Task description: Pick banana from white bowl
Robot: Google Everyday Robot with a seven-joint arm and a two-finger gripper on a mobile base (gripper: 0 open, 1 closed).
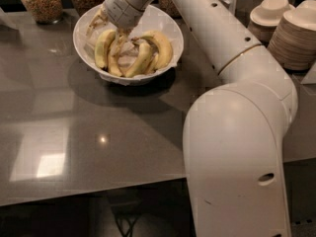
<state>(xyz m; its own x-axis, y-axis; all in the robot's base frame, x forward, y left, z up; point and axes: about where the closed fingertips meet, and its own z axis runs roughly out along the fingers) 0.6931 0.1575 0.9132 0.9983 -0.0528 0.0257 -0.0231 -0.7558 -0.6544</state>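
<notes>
Inside white bowl, gripper down beside banana, largely obscured, its hold cannot be told.

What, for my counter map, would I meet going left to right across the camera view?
Glass jar → white bowl, holding the banana with the gripper down just right of it → stacked plates.

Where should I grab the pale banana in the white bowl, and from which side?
Probably the banana at its plump middle, from above: the white bowl and neighbouring bananas crowd its sides. The gripper hovers just beside it.
</notes>
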